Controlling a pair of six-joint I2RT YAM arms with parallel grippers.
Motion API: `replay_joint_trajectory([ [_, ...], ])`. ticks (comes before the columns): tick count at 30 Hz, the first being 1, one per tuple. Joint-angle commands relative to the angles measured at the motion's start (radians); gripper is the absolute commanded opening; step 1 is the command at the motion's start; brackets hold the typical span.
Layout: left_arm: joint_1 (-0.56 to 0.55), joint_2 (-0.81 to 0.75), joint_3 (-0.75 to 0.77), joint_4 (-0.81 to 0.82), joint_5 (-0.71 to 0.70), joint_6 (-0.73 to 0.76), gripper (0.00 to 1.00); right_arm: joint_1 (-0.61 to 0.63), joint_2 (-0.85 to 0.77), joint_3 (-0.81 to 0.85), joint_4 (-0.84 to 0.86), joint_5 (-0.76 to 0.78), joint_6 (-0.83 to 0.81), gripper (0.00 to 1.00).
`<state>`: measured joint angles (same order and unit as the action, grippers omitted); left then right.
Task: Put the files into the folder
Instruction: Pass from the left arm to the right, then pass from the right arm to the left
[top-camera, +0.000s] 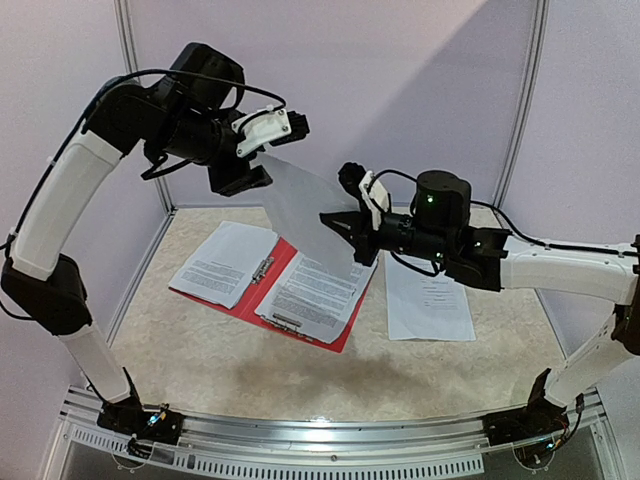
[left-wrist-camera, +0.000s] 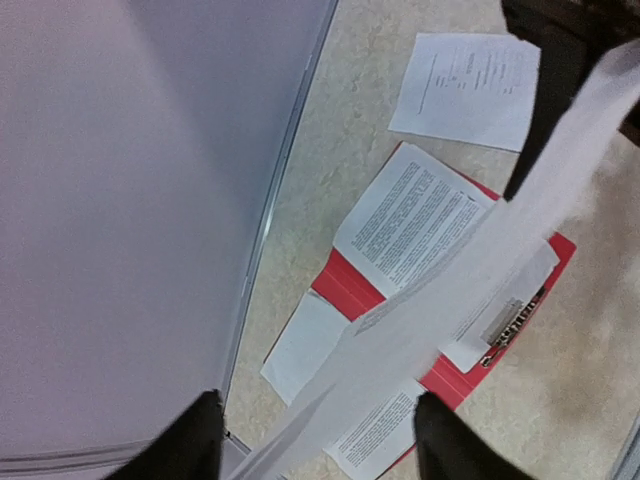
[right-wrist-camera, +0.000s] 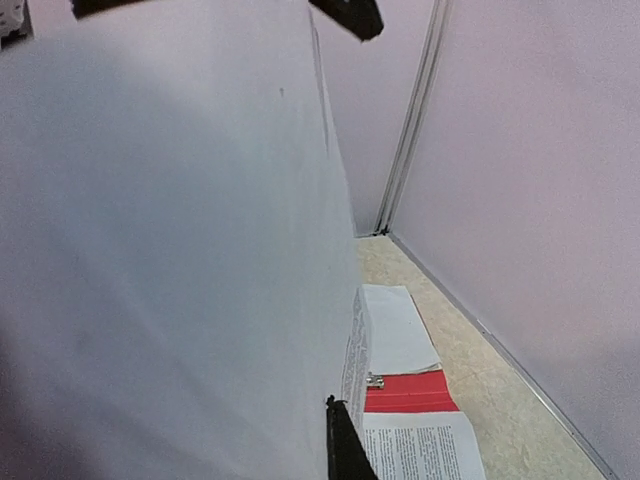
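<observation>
The red folder (top-camera: 258, 297) lies open on the table, with a printed sheet on its left half (top-camera: 222, 262) and another on its right half (top-camera: 315, 298); a silver clip (top-camera: 264, 268) sits at the spine. One white sheet (top-camera: 305, 210) hangs in the air between the arms. My right gripper (top-camera: 338, 222) is shut on its right edge; one finger (right-wrist-camera: 342, 445) shows against the paper, the other is hidden behind it. My left gripper (top-camera: 245, 178) is high up with its fingers (left-wrist-camera: 190, 440) wide apart, and the sheet's (left-wrist-camera: 420, 300) upper end passes between them.
One more printed sheet (top-camera: 430, 300) lies on the table right of the folder; it also shows in the left wrist view (left-wrist-camera: 465, 88). Pale partition walls (top-camera: 330, 90) close the back and sides. The arm bases stand on a metal rail (top-camera: 330, 435) at the near edge.
</observation>
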<state>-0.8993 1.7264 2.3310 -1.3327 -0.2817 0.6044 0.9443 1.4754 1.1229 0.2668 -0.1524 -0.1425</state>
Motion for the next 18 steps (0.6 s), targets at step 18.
replay_joint_trajectory([
  [18,0.296,-0.354,-0.488,-0.058,0.678,0.054,1.00,-0.034,0.215,0.945,-1.494,-0.489,-1.317,0.00],
])
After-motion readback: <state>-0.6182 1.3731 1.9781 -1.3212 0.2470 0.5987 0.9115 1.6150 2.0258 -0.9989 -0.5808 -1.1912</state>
